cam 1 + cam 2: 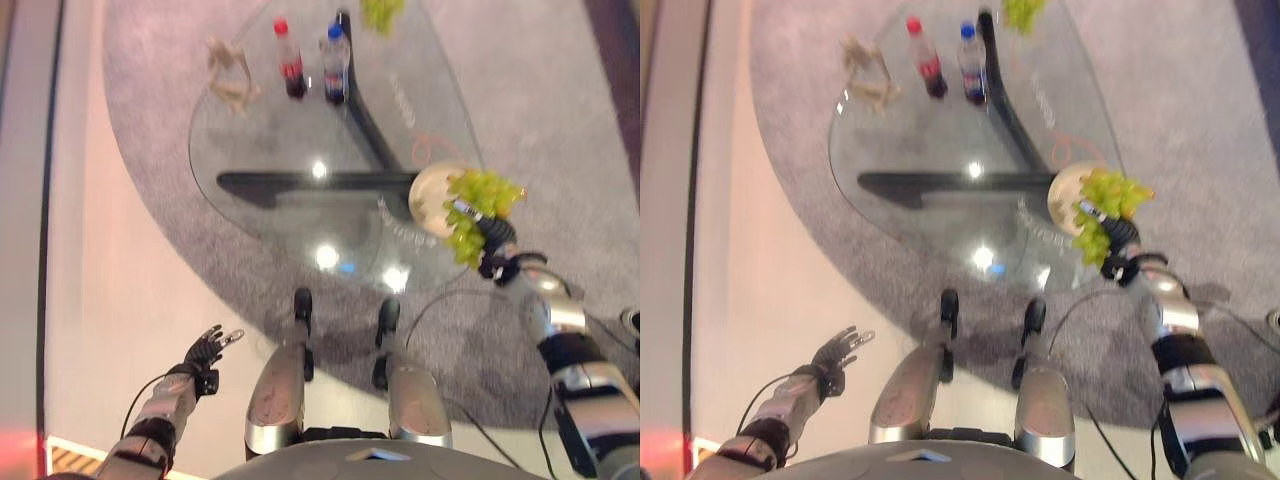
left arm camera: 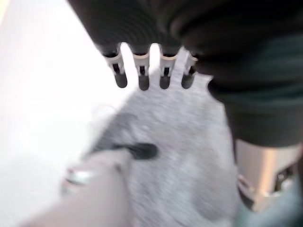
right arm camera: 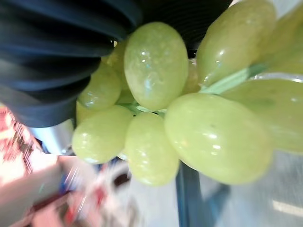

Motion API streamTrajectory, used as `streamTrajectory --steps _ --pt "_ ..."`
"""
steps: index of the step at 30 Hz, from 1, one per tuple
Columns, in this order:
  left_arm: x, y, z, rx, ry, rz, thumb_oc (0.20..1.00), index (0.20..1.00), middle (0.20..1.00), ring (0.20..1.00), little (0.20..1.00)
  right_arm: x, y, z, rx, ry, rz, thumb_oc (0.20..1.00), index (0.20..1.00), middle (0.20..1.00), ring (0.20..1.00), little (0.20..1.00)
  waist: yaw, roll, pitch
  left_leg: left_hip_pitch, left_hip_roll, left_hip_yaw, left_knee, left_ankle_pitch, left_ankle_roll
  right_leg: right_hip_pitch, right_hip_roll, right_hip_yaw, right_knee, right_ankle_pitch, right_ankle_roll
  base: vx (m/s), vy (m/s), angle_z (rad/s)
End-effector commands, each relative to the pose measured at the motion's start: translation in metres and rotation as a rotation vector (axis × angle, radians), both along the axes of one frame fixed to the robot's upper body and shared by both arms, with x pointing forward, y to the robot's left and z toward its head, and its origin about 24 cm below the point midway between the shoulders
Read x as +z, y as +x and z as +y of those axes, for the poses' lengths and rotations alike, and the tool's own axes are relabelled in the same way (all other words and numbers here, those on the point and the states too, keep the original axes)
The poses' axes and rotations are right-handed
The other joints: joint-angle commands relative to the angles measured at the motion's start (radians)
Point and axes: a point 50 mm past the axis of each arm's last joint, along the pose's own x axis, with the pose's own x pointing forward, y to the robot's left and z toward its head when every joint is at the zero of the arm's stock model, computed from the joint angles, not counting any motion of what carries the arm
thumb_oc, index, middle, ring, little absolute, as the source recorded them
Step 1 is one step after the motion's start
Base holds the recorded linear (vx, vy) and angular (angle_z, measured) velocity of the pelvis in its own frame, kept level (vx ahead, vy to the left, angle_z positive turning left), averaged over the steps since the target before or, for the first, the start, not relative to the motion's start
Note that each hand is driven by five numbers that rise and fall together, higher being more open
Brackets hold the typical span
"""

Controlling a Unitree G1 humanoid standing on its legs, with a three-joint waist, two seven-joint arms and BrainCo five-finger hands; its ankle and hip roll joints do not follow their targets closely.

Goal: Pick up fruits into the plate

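Right hand [image 1: 497,262] is closed round a bunch of pale green grapes [image 1: 482,205], the dark ribbed cover showing just below the fruit at the near right edge of the oval clear glass table [image 1: 270,150]. Its own wrist view confirms the hold: the large glossy grapes [image 3: 189,118] crowd against the cover, with a green stem running between them. The bunch lies directly ahead of the hand, its long axis running crosswise to the hand, from lower left to upper right, and it overlaps the right side of the round cream-coloured plate [image 1: 428,195]. The grapes do not yet rest on the plate but hang well above it; they only overlap it in the head views. The plate therefore sits to the left of the held fruit, toward the table's middle, and a shift inward and down is judged sufficient before release. Left hand [image 1: 208,350] hangs low over the floor, well apart from the table, fingers spread and holding nothing. A second green bunch [image 1: 381,12] lies at the far edge, nearer the right arm.
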Motion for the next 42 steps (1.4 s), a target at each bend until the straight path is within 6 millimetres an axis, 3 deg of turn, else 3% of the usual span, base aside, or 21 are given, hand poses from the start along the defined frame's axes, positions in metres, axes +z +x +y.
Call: streamTrajectory --steps 1,11,16,23,26,35,42 --pt "-0.002 -0.002 0.003 -0.032 0.104 0.026 1.0 1.0 1.0 1.0 1.0 0.045 0.008 -0.001 -0.014 -0.118 -0.168 0.2 0.2 0.2 0.2 0.2 -0.006 -0.047 -0.032 -0.03 -0.047 0.007 0.156 -0.175 0.028 -0.096 -0.051 0.036 0.146 -0.059 0.026 -0.07 -0.09 -0.17" --pt "0.016 0.028 -0.02 -0.118 0.147 -0.075 1.0 1.0 1.0 1.0 1.0 0.092 0.031 -0.02 -0.187 -0.256 -0.144 0.2 0.2 0.2 0.2 0.2 0.001 0.022 -0.032 -0.29 -0.079 -0.001 0.232 -0.156 0.037 -0.396 -0.058 0.055 0.264 -0.063 0.018 -0.04 -0.024 -0.11" --pt "0.021 0.033 -0.025 -0.128 0.138 -0.11 1.0 1.0 1.0 1.0 1.0 0.109 0.035 -0.031 -0.267 -0.3 -0.113 0.2 0.2 0.2 0.2 0.2 0.012 0.059 -0.032 -0.377 -0.083 0.007 0.251 -0.143 0.033 -0.495 -0.067 0.056 0.297 -0.065 0.016 -0.02 0.0 0.02" --pt "0.023 0.034 -0.035 -0.144 0.109 -0.146 1.0 1.0 1.0 1.0 1.0 0.124 0.04 -0.029 -0.301 -0.376 -0.094 0.2 0.2 0.2 0.2 0.2 0.022 0.096 -0.032 -0.45 -0.086 0.019 0.278 -0.149 0.031 -0.582 -0.061 0.063 0.329 -0.072 0.007 0.0 0.019 -0.03" --pt "0.025 0.036 -0.037 -0.144 0.097 -0.165 1.0 1.0 1.0 1.0 1.0 0.13 0.043 -0.025 -0.313 -0.385 -0.1 1.0 1.0 1.0 1.0 1.0 0.024 0.106 -0.032 -0.469 -0.089 0.022 0.279 -0.147 0.031 -0.607 -0.056 0.067 0.335 -0.073 0.005 0.0 0.033 -0.03" --pt "0.03 0.039 -0.038 -0.15 0.076 -0.186 1.0 1.0 1.0 1.0 1.0 0.131 0.041 -0.035 -0.423 -0.439 -0.038 1.0 1.0 1.0 1.0 1.0 0.027 0.112 -0.032 -0.478 -0.093 0.027 0.274 -0.144 0.037 -0.623 -0.048 0.069 0.337 -0.068 0.006 0.0 0.007 0.0" --pt "0.031 0.037 -0.031 -0.142 0.082 -0.189 1.0 1.0 1.0 1.0 1.0 0.132 0.036 -0.046 -0.56 -0.549 0.006 1.0 1.0 1.0 1.0 1.0 0.031 0.092 -0.032 -0.469 -0.094 0.021 0.272 -0.149 0.046 -0.609 -0.042 0.06 0.33 -0.06 0.008 0.0 0.0 0.0"
